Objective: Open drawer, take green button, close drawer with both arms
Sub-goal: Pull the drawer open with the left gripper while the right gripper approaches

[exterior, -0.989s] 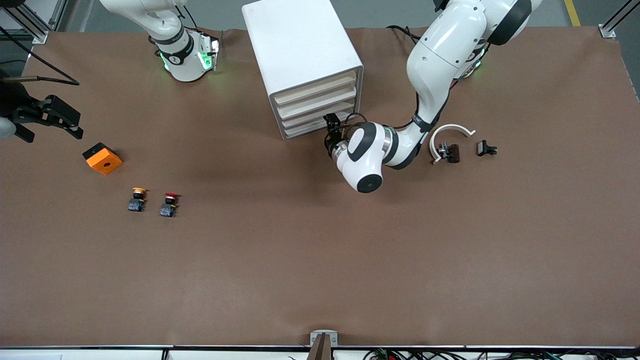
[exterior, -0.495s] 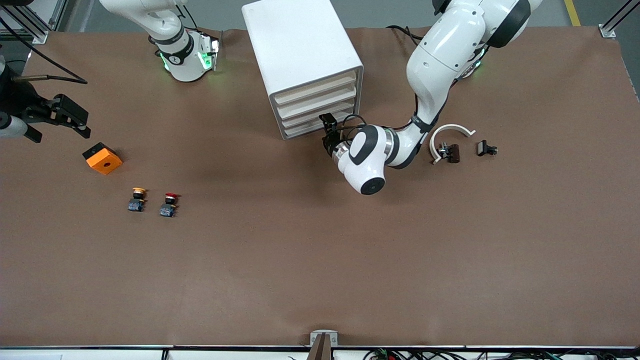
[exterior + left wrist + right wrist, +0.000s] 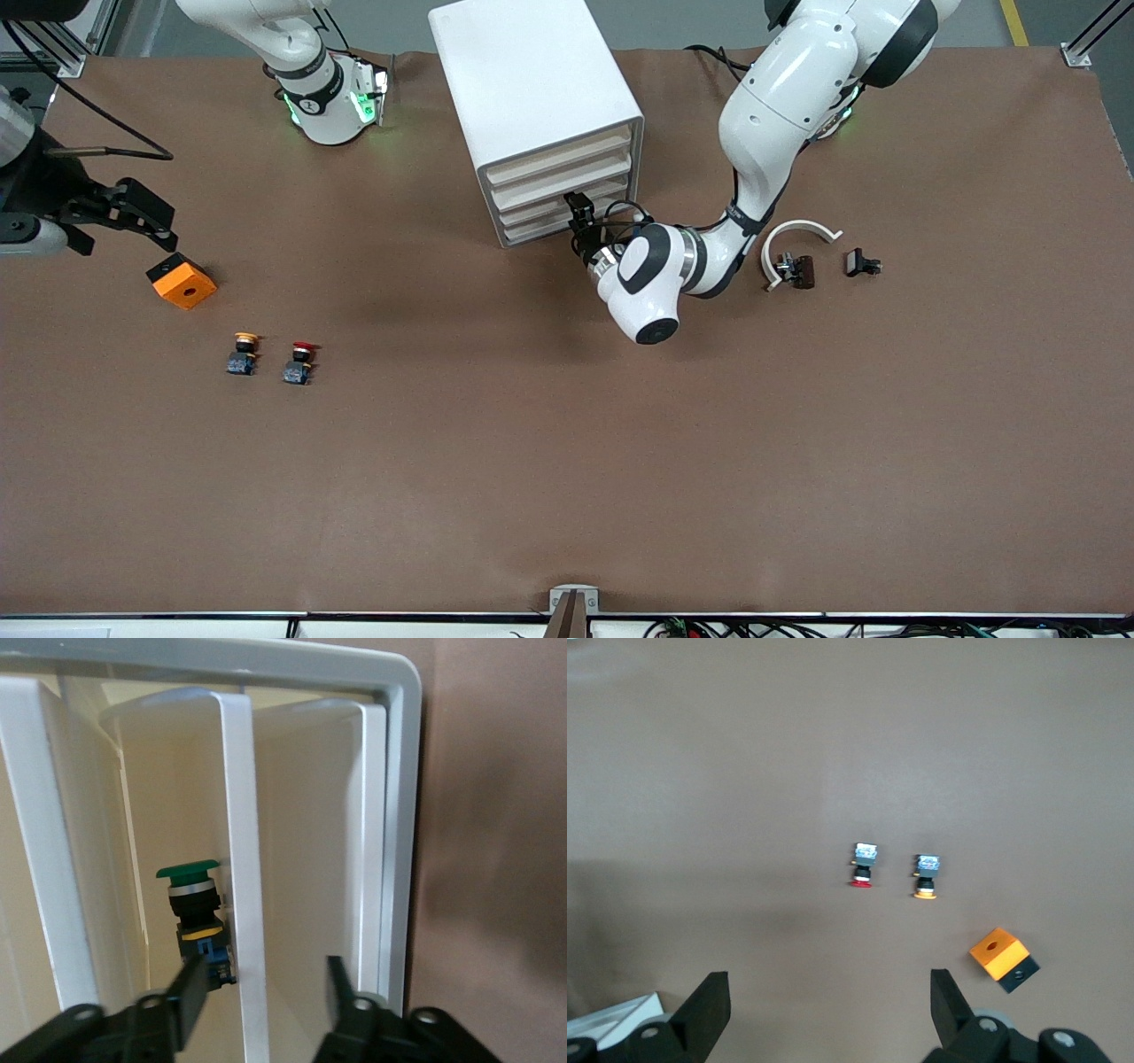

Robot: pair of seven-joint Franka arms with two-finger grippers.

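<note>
The white cabinet stands at the robots' edge of the table with all four cream drawer fronts flush. The bottommost drawer is shut. My left gripper is open right in front of the lower drawer fronts. In the left wrist view its fingers straddle a white drawer-front strip. The green-capped button lies on its side inside, against that strip. I cannot tell which drawer holds it. My right gripper is open and empty over the table at the right arm's end, above the orange block.
An orange block lies near the right gripper. A yellow-capped button and a red-capped button lie nearer the front camera. A white curved piece and small black parts lie beside the left arm's wrist.
My left gripper has moved in to the cabinet's lower drawer fronts. My right gripper has drifted toward the orange block.
</note>
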